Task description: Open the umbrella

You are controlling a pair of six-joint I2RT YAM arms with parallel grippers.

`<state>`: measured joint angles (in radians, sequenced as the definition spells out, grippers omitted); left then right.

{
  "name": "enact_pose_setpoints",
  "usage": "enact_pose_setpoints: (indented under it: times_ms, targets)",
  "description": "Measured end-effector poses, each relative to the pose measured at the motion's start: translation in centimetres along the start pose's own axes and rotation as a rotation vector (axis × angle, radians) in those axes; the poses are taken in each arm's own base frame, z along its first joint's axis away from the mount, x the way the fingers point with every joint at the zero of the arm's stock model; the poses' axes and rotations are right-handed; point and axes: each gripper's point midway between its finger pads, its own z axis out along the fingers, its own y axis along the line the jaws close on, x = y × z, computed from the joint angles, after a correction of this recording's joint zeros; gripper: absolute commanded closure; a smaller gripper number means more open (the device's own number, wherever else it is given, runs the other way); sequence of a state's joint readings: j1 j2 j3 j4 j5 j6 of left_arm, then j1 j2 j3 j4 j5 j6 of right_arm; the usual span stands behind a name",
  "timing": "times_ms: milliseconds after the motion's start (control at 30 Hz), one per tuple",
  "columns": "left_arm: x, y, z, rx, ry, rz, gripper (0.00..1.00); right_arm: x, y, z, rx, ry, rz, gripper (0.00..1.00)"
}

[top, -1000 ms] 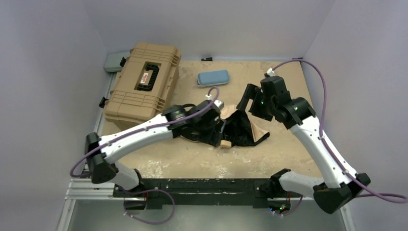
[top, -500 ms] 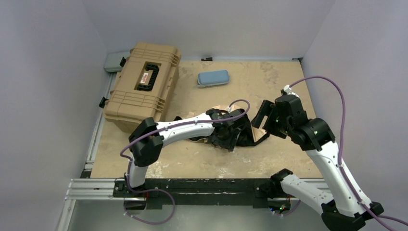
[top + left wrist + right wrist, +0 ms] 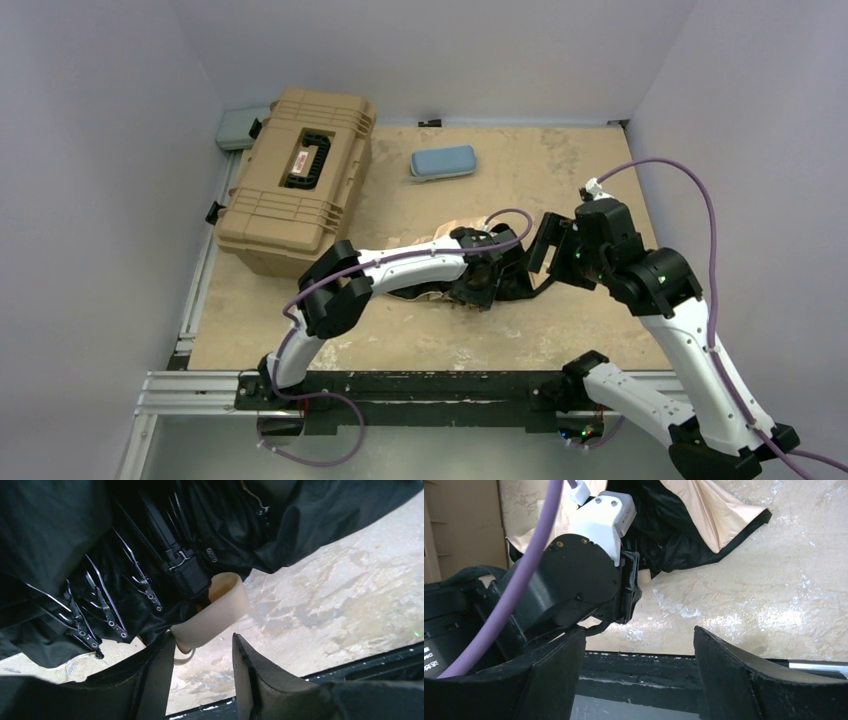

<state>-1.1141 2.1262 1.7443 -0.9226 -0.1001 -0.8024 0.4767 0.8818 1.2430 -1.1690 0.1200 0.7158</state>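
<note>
Left gripper [image 3: 201,639]: jaws half-spread, the beige handle [image 3: 215,610] at their mouth; I cannot tell whether they touch it. Right gripper [image 3: 639,630]: jaws wide, empty. Umbrella [image 3: 515,282], frame centre: collapsed, black underside up, ribs bare. Open table [image 3: 420,335] lies below it; tan case [image 3: 295,180] upper left.

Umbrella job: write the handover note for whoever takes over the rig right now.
Left gripper: jaws open either side of the beige handle, not clamped.
Right gripper: jaws open, empty, beside the umbrella.
It lies collapsed on the table, cloth loose.
Done: nothing opened yet.
Left: probably close on the handle, hold the cloth end, extend the shaft.
</note>
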Motion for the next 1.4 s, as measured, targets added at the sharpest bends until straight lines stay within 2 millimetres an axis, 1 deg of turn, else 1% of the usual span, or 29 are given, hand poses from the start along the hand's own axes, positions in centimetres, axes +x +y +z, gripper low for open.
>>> enact_pose_setpoints:
  times_ms: [167,200,233,267,300,333,433,533,567,667,767,800,900,967,1033,1100,1200,1300,1367,1400]
  targets:
    - [0.3,1.2,0.7,-0.051,-0.007,0.002,0.58,-0.3,0.3,0.0,-0.007,0.004,-0.03,0.23]
    - [0.5,1.4,1.0,-0.06,-0.004,0.004,0.61,-0.3,0.3,0.1,-0.005,0.006,-0.036,0.23]
    - [0.8,1.8,1.3,-0.07,0.002,0.005,0.68,-0.3,0.3,0.1,-0.005,0.007,-0.041,0.23]
    - [1.2,2.2,1.6,-0.081,0.009,0.007,0.79,-0.3,0.3,0.1,-0.004,0.009,-0.045,0.23]
    - [1.6,2.5,1.9,-0.089,0.017,0.01,0.95,-0.3,0.3,0.2,-0.003,0.012,-0.049,0.23]
    - [1.9,2.7,2.2,-0.094,0.023,0.013,1.0,-0.3,0.3,0.3,-0.002,0.014,-0.051,0.23]
    - [2.7,3.2,2.6,-0.107,0.039,0.027,1.0,-0.2,0.3,0.5,0.003,0.022,-0.057,0.24]
    - [2.6,3.1,2.3,-0.092,0.023,0.023,1.0,-0.1,0.4,1.2,0.003,0.028,-0.058,0.24]
    - [2.6,3.1,2.2,-0.088,0.018,0.02,1.0,0.1,0.4,1.5,0.004,0.036,-0.058,0.22]
    - [3.1,3.6,1.1,-0.068,0.0,0.002,1.0,1.9,0.1,3.8,0.017,0.106,-0.058,0.16]
    - [3.6,4.0,-0.4,-0.03,-0.014,-0.022,1.0,3.9,0.1,6.6,0.014,0.179,-0.022,0.15]
    - [3.7,4.0,-0.8,-0.012,-0.019,-0.027,1.0,4.9,0.2,7.9,0.008,0.212,0.001,0.15]
    - [4.2,3.3,-1.6,0.063,-0.021,-0.056,1.0,7.5,0.3,10.5,-0.01,0.287,0.081,0.18]
    - [4.5,2.8,-1.8,0.114,-0.011,-0.077,1.0,8.6,0.6,11.6,-0.032,0.318,0.133,0.2]
    - [4.9,2.5,-1.7,0.149,0.007,-0.095,1.0,9.2,1.3,12.5,-0.066,0.335,0.189,0.23]
    - [5.2,2.3,-1.4,0.174,0.026,-0.105,1.0,9.4,2.3,13.3,-0.108,0.338,0.24,0.24]
    - [5.5,2.4,-1.2,0.195,0.052,-0.13,1.0,9.6,3.0,14.6,-0.141,0.342,0.29,0.26]
    - [5.6,2.5,-1.2,0.215,0.063,-0.14,1.0,10.2,3.0,16.5,-0.119,0.361,0.328,0.29]
    - [5.6,2.4,-1.3,0.238,0.063,-0.143,1.0,11.3,2.5,18.1,-0.098,0.385,0.356,0.31]
    - [5.6,2.3,-1.4,0.245,0.064,-0.143,1.0,12.2,2.1,18.7,-0.087,0.404,0.372,0.32]
